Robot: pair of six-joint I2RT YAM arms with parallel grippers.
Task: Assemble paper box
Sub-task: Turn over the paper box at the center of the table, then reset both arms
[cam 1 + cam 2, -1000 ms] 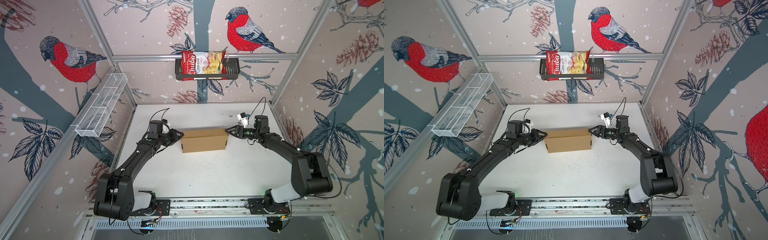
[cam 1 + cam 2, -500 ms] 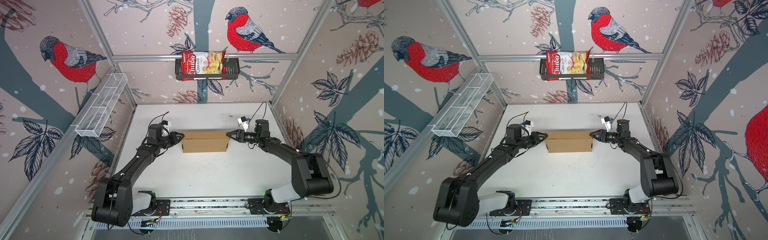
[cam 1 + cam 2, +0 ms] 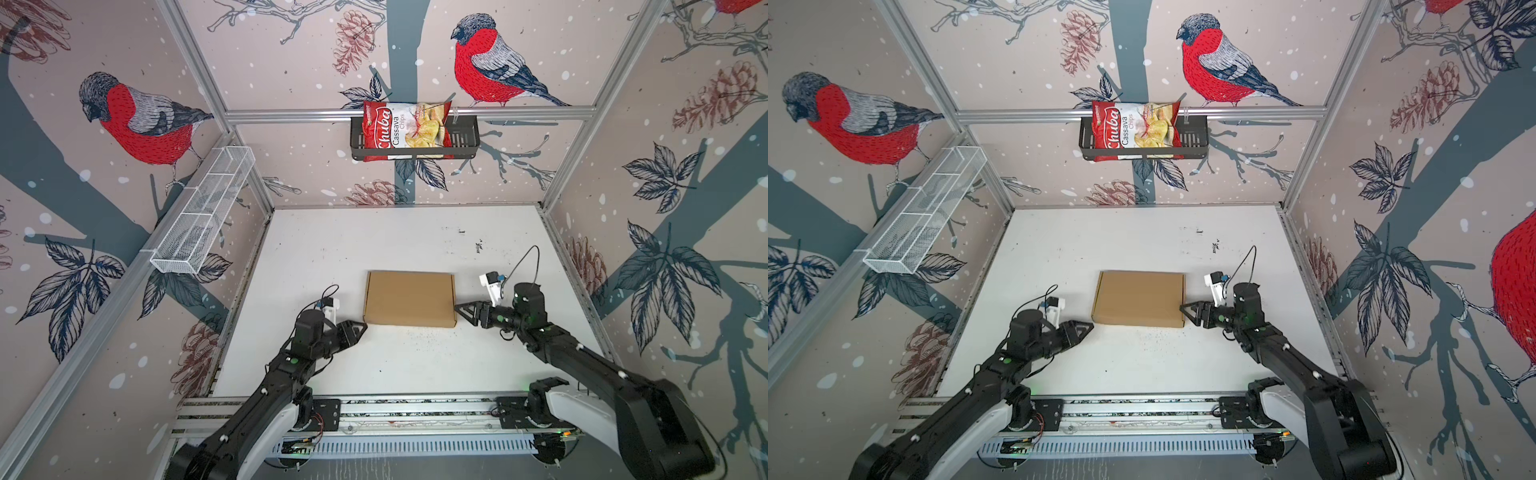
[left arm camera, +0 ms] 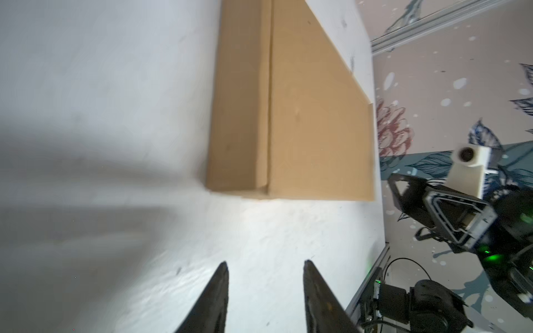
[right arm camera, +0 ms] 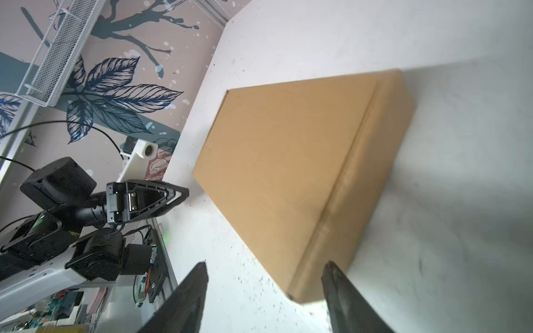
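Both jaws have backed off the box ends since a second ago and sit nearer my base. The box has also slid toward my base and now lies flat, with one plain face up.

My left gripper (image 3: 360, 328) points at the near left corner of the paper box (image 3: 409, 299), just beside it and not touching. In the left wrist view its fingers (image 4: 213, 302) stand apart with only bare table (image 3: 374, 241) between them, so it is open and holds nothing. The box sits ahead of those tips and a bit to one side.

My right gripper (image 3: 459, 309) is at the box's right end, near the closer corner. Its jaws are spread wide with nothing clamped. The right wrist view shows that corner right at the tips, but I cannot tell whether it touches or is only just beside.

The box looks closed: lid down flush, fold seam running along one long side, no flaps sticking out. I judge assembly is about done, and the jaws are parted and off the ends so the box rests without being dragged. One gripper flanks each end, probably because the side tabs were worked from there.

Risks: the lid could spring back up, and the right tip is close enough to nudge the corner as it leaves.
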